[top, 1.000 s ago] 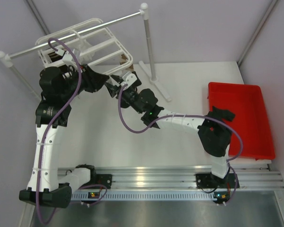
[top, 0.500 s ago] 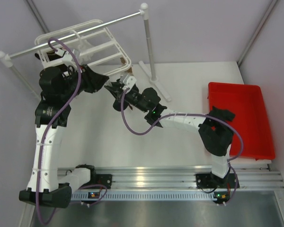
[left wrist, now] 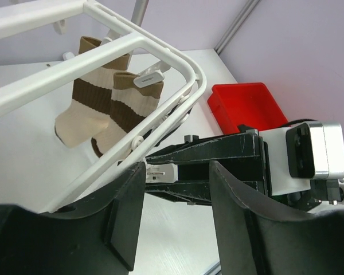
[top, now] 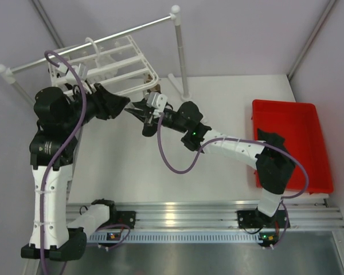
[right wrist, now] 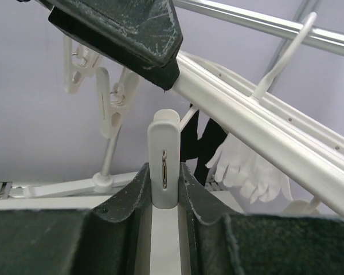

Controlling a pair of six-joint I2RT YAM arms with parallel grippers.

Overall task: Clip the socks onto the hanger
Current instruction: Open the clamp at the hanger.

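Because the right pincer (right wrist: 164, 175) is closed tight on one white clip (right wrist: 163, 137) while the left pincer (left wrist: 175, 177) stands about half open with nothing in it, just beside the right one, the first danger is a knock between the two; a small sideways move by either arm could bump the clip out of the squeeze, or let it snap shut before any fabric is in its mouth; whether that mouth is open now I cannot tell. Just beyond, the hanger (left wrist: 160, 54) only hangs by its hook from the rail (right wrist: 246, 23), so a push or pull on the clip would likely swing or tilt the whole frame and carry the clip off line. Farther along the frame the cream socks (left wrist: 97, 103) hang pinned above the bench (left wrist: 23, 143), and what looks like a black sock (right wrist: 203, 137) hangs behind the held clip; a hard jolt might shake these loose; no loose sock shows near either pincer.
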